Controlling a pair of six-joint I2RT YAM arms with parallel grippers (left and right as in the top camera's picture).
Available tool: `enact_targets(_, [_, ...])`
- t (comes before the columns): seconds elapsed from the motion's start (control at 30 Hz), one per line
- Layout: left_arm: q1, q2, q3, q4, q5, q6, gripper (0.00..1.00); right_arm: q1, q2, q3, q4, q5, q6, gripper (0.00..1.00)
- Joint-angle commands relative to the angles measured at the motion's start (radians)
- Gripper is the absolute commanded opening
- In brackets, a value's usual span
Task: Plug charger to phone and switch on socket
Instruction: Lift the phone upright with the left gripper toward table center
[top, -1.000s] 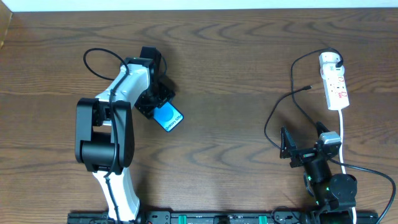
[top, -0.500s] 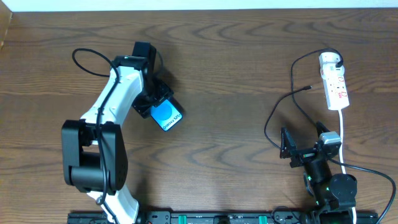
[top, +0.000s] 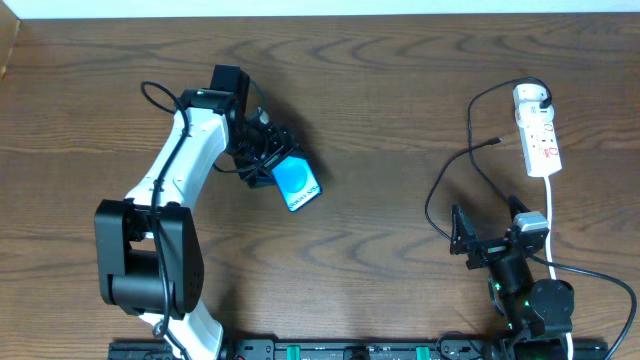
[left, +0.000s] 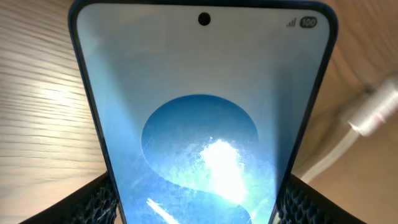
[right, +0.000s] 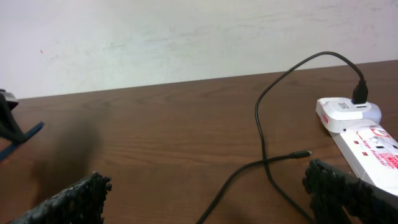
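Note:
My left gripper (top: 262, 160) is shut on the phone (top: 297, 185), a slim black-edged phone with a bright cyan screen and a darker blue blob, held left of the table's middle. The phone fills the left wrist view (left: 202, 118) between both fingers. The charger (top: 455, 165) is a thin black cable looping at the right, its connector tip (top: 495, 141) lying free on the wood and its adapter (top: 541, 96) plugged into the white socket strip (top: 537, 130). My right gripper (top: 458, 240) is open and empty, near the cable loop. In the right wrist view the tip (right: 303, 154) lies by the end of the right-hand finger.
The strip's thick white cord (top: 550, 210) runs down past my right arm. The wooden table's far edge meets a white wall (right: 186, 37). My left arm's dark cable (top: 160, 95) loops at the upper left.
My left gripper has carried the phone to the right, toward the table's middle. The right arm, charger and socket have not moved.

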Motion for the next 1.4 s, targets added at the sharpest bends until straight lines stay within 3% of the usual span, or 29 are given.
enact_targets(0.0, [-0.001,-0.034,0.005,-0.006,0.248,0.105,0.66,0.007,-0.005,-0.004,-0.001,-0.005,0.011,0.99])
enact_targets(0.13, [-0.001,-0.034,0.005,-0.006,0.386,0.163,0.66,0.007,-0.005,-0.004,-0.001,-0.005,0.011,0.99])
enact_targets(0.5, [-0.001,-0.034,0.005,0.018,0.679,0.159,0.66,0.007,-0.005,-0.004,-0.001,-0.005,0.011,0.99])
enact_targets(0.7, [-0.001,-0.034,0.004,0.056,0.677,0.047,0.66,0.007,-0.005,-0.004,-0.001,-0.005,0.011,0.99])
enact_targets(0.93, [-0.001,-0.034,0.004,0.246,0.676,-0.253,0.66,0.007,-0.005,-0.004,-0.001,-0.005,0.011,0.99])
enact_targets(1.03, [-0.001,-0.034,0.004,0.305,0.665,-0.327,0.66,0.007,-0.005,-0.004,-0.001,-0.005,0.011,0.99])
enact_targets(1.37, [-0.001,-0.034,0.004,0.328,0.666,-0.397,0.66,0.007,-0.005,-0.004,-0.001,-0.006,0.011,0.99])
